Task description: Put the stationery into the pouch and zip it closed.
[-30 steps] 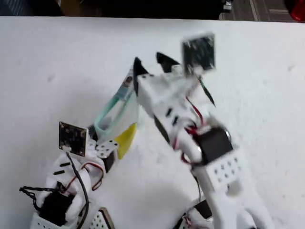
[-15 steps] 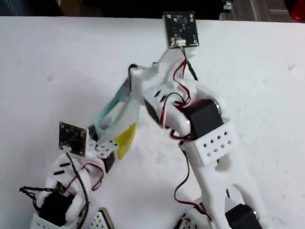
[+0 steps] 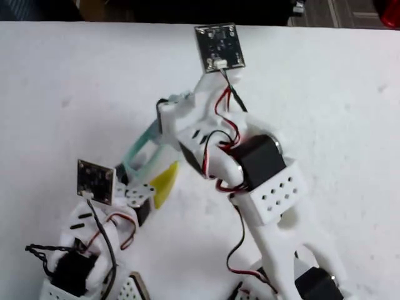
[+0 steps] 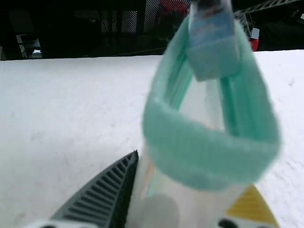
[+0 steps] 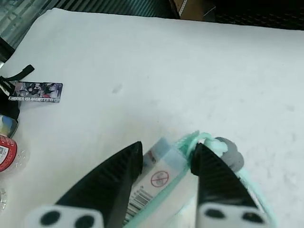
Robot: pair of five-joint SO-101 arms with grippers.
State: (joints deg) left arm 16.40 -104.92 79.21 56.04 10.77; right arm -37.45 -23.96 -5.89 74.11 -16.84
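Observation:
A clear pouch (image 3: pixel 145 153) with a mint-green zip rim lies slanted on the white table, with something yellow (image 3: pixel 164 181) inside. My left gripper (image 3: pixel 139 190) is shut on its near end; a dark finger (image 4: pixel 107 192) lies against the clear wall under the gaping rim (image 4: pixel 209 156). A light blue box (image 4: pixel 212 47) pokes out at the pouch's far end. My right gripper (image 5: pixel 167 147) is open there, its black fingers on either side of that box (image 5: pixel 159 166) and the rim. The grey zip pull (image 5: pixel 229 154) sits beside one finger.
A printed tag (image 5: pixel 35 91) on a black cord and a red-banded item (image 5: pixel 7 152) lie farther off on the table. White tabletop (image 3: pixel 325 94) stretches around the arms. The right arm's body (image 3: pixel 265 181) hangs over the table's middle.
The right arm swung left and came down onto the pouch's far end, its wrist turning so the camera board faces up. The left arm and pouch held still.

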